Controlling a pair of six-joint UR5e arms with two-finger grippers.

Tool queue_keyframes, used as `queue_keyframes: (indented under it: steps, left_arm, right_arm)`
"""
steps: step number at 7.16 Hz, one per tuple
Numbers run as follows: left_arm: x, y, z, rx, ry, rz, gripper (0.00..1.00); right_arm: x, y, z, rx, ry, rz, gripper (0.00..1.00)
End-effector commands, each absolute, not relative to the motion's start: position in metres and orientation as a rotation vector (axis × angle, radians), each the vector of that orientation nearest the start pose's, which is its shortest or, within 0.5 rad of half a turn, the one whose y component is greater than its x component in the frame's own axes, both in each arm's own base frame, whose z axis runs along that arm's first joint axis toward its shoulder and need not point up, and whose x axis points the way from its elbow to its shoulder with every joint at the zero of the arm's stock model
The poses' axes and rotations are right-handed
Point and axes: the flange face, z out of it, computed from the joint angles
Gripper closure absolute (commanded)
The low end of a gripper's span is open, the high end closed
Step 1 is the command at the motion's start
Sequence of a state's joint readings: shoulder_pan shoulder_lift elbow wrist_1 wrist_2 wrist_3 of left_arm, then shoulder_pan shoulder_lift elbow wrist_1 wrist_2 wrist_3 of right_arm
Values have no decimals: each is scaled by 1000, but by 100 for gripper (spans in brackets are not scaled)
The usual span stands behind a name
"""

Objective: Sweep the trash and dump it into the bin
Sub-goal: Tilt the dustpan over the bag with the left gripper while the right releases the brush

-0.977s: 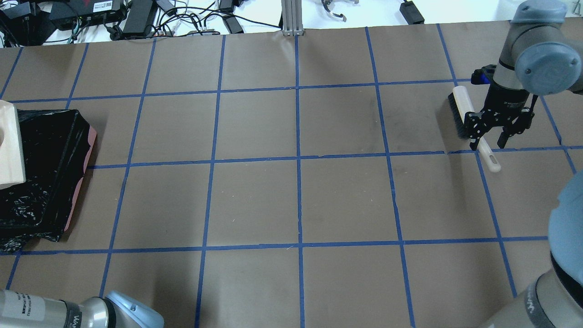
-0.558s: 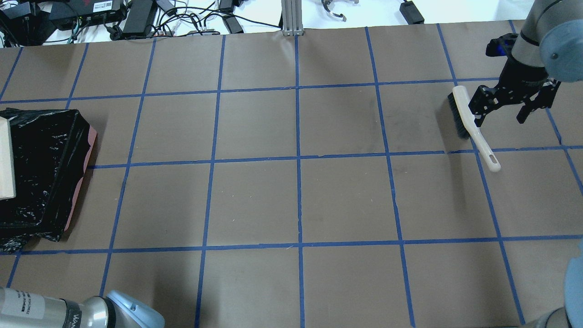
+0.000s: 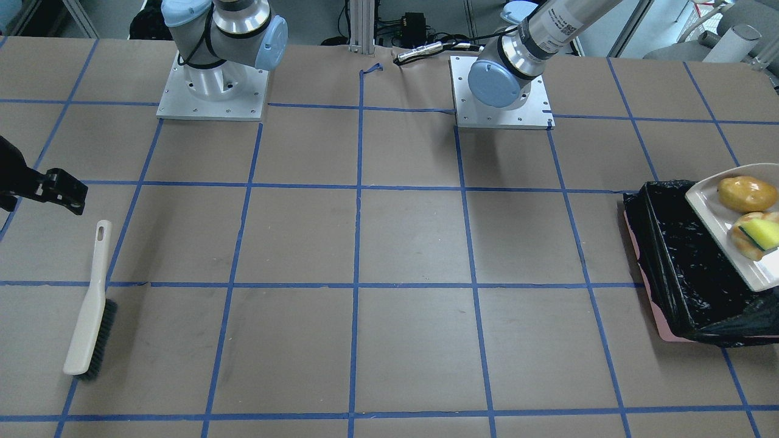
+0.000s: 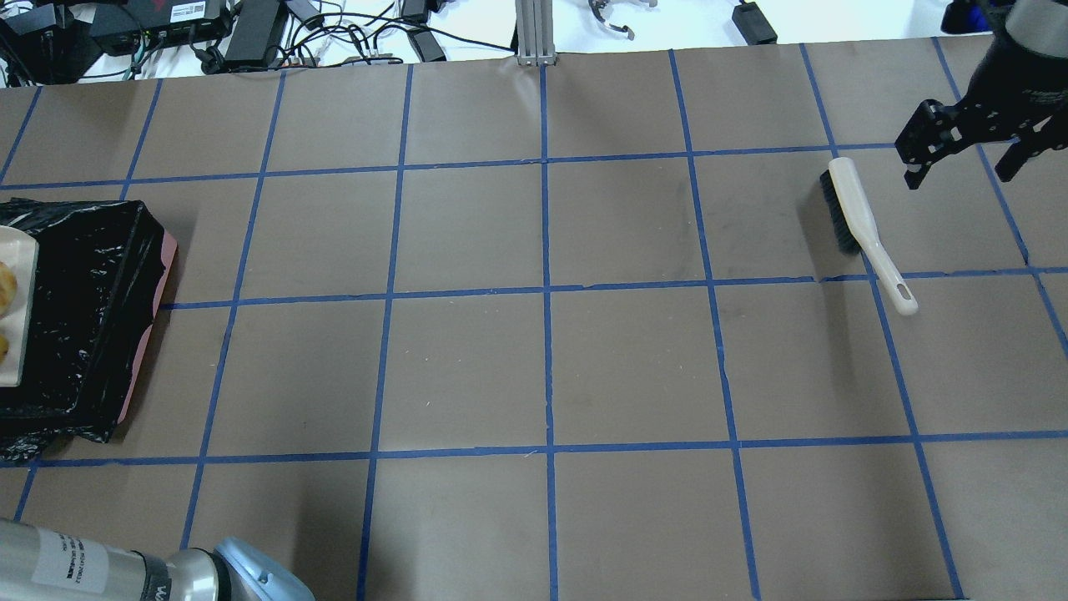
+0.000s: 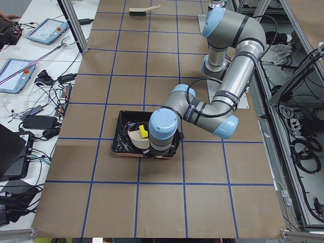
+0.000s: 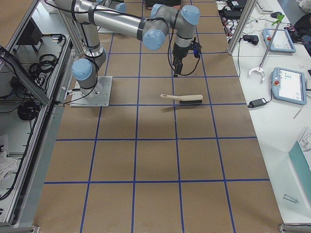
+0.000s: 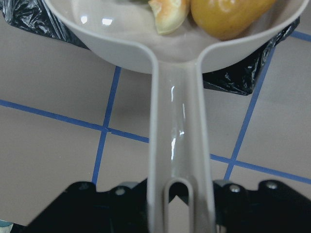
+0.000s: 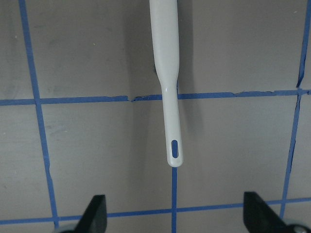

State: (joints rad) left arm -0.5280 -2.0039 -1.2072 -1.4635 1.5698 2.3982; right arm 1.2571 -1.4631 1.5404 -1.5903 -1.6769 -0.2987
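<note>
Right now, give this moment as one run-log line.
left gripper: shut on dustpan over bin | right gripper: open | brush: on table

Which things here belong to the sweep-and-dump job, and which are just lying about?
Job: bin; dustpan, gripped by the left gripper; food scraps in it; brush, lying loose; right gripper, open, clear of it.
Lying about: cables and power bricks; teach pendant.

The left arm point(image 5: 235, 76) and right arm point(image 6: 116, 22) are shiny silver tubes with round light-blue caps. They stand on square grey plates point(image 3: 182, 109) with little screws. The left tool point(image 7: 177, 213) and right tool point(image 4: 959, 179) are black.
</note>
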Motion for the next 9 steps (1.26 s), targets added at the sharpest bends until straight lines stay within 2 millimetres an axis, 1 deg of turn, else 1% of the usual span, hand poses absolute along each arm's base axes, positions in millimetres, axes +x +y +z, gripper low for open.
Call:
queue_keyframes:
  steps: [1, 2, 3, 4, 6, 7, 8, 9]
  left_arm:
    - [501, -467, 433, 2006, 2341, 90, 100]
    - [498, -467, 441, 2030, 2301, 94, 100]
    - [496, -467, 443, 2028, 2295, 95, 100]
    - [488, -471, 451, 2035, 2274, 117, 100]
    - [475, -471, 471, 2027, 2242, 118, 100]
    - [463, -476, 481, 2032, 2219, 109, 100]
    - [441, -488, 494, 2049, 2175, 56, 100]
    - [424, -505, 490, 2052, 2185, -13, 100]
  right_arm:
    - [-14, -525, 482, -4, 3199, 72, 0]
    - [11, -522, 488, -44, 3172, 37, 0]
    - [38, -519, 491, -5, 3158, 22, 1]
    - [72, -511, 496, 24, 3144, 10, 1]
    - [118, -497, 503, 63, 3136, -7, 1]
    - [124, -496, 499, 48, 3146, -2, 1]
    - [124, -494, 499, 43, 3141, -2, 0]
    - [125, -492, 502, 36, 3138, -2, 0]
